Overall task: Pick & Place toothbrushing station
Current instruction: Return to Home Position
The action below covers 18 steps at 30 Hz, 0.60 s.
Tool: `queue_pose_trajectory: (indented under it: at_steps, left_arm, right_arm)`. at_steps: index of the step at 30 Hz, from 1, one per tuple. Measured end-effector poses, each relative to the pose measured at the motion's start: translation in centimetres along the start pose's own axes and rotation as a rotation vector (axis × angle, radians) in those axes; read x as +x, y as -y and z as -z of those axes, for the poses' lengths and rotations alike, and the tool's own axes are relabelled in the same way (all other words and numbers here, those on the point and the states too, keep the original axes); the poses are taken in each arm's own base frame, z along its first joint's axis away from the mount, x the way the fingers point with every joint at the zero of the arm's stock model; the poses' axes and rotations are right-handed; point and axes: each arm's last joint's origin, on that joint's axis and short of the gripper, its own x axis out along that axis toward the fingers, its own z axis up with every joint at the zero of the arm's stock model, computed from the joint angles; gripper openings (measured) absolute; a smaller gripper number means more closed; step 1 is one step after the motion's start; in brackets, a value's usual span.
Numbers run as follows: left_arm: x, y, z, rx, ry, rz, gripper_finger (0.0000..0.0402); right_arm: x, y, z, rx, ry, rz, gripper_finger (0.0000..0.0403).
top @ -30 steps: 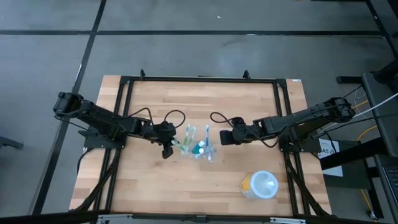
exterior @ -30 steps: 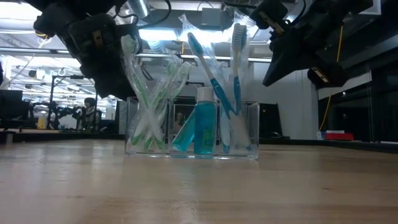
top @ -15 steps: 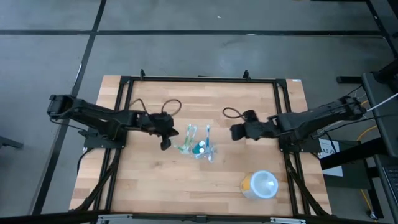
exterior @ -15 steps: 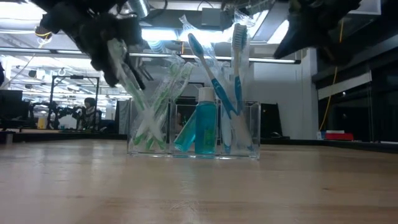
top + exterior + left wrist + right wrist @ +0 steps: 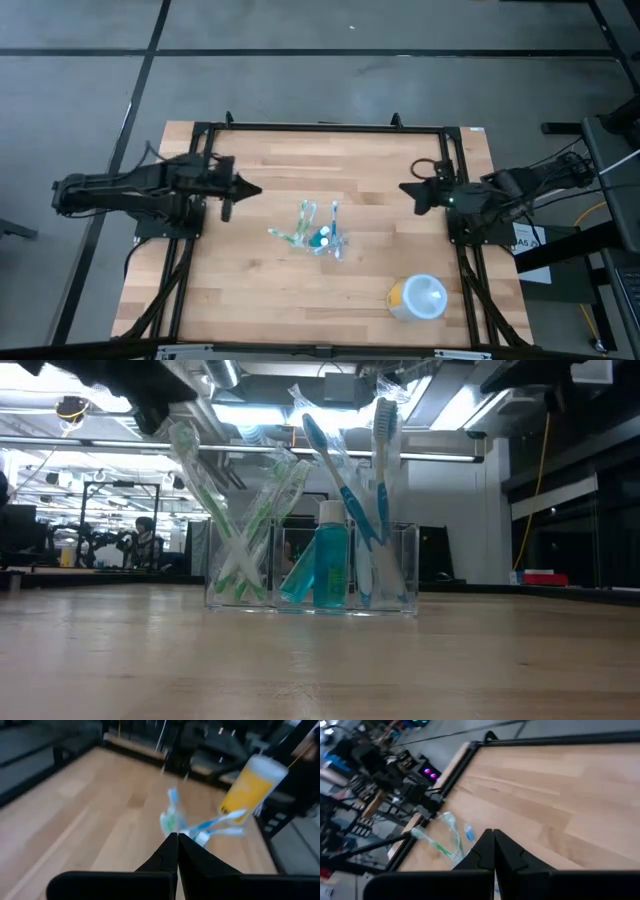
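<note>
Both closed and empty, the left claw (image 5: 250, 188) and right claw (image 5: 405, 188) flank the filled toothbrushing station (image 5: 318, 237), well apart; this looks like the homing step, with only parking remaining.

The left gripper (image 5: 177, 837) has its two dark fingers pressed together into a single point above the wooden table (image 5: 90, 820). Ahead of the tips stands the toothbrushing station (image 5: 186, 829), blurred and faint, with a blue toothbrush (image 5: 173, 796) sticking up, another blue toothbrush (image 5: 220, 821) leaning far over, and something green (image 5: 167, 822) low inside. Beyond it sits a yellow cup (image 5: 250, 785) with a white rim, near the table's far edge and dark framework (image 5: 210, 745).
</note>
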Motion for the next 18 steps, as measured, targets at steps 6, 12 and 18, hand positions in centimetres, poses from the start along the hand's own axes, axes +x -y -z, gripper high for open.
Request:
queue_pose_trajectory:
  at_steps: [6,12,18]
  left_arm:
    - [-3.6,0.4,-0.9,-0.011,0.205,0.034,0.0002]
    - [-6.5,0.1,-0.7,-0.013,0.401,-0.016,0.0003]
    - [-4.9,-0.9,2.5,-0.059,0.505,0.043,0.0001]
  right_arm:
    - [-1.9,0.0,-1.0,-0.083,0.020,-0.126,0.0000]
    - [-3.2,0.3,-1.9,-0.114,0.077,-0.182,0.0000]
    - [-3.6,0.5,-2.2,-0.112,0.082,-0.198,0.0000]
